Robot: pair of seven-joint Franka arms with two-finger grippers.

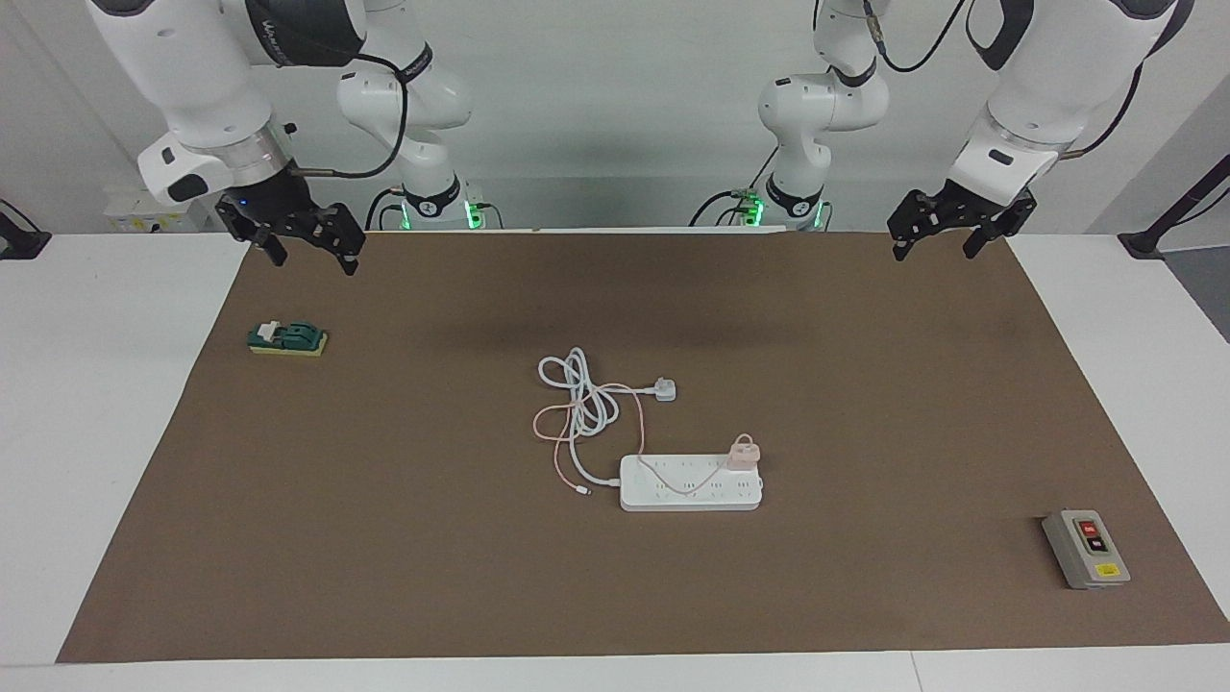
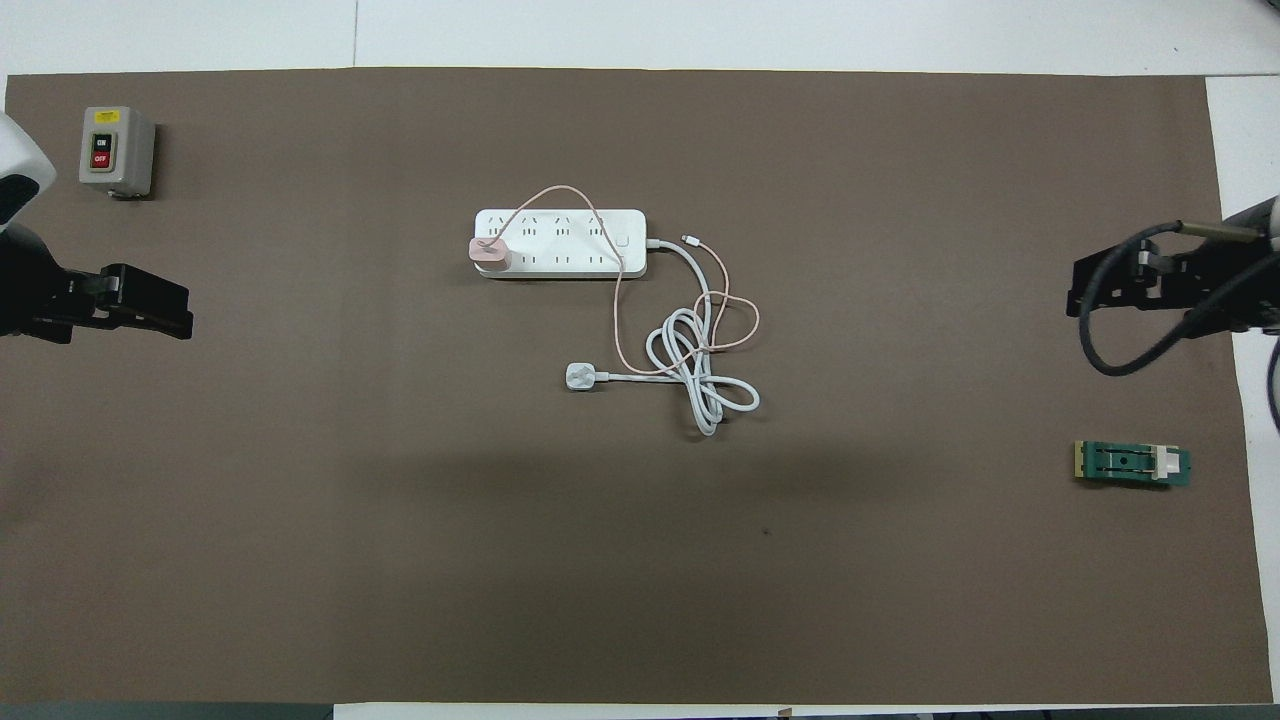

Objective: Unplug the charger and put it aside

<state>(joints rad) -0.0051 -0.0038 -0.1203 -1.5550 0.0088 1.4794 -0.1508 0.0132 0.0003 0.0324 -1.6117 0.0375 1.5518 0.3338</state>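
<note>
The charger, a small pale pink cube, sits plugged into the white power strip at the strip's end toward the left arm. Its thin pink cable runs across the strip and loops on the mat beside the strip's coiled white cord. My left gripper hangs open over the mat's edge at its own end, holding nothing. My right gripper hangs open over the mat's edge at its own end, also holding nothing. Both are far from the charger.
A white three-pin plug with thick cord lies nearer to the robots than the strip. A grey on/off switch box stands at the left arm's end. A green knife switch lies below the right gripper. A brown mat covers the table.
</note>
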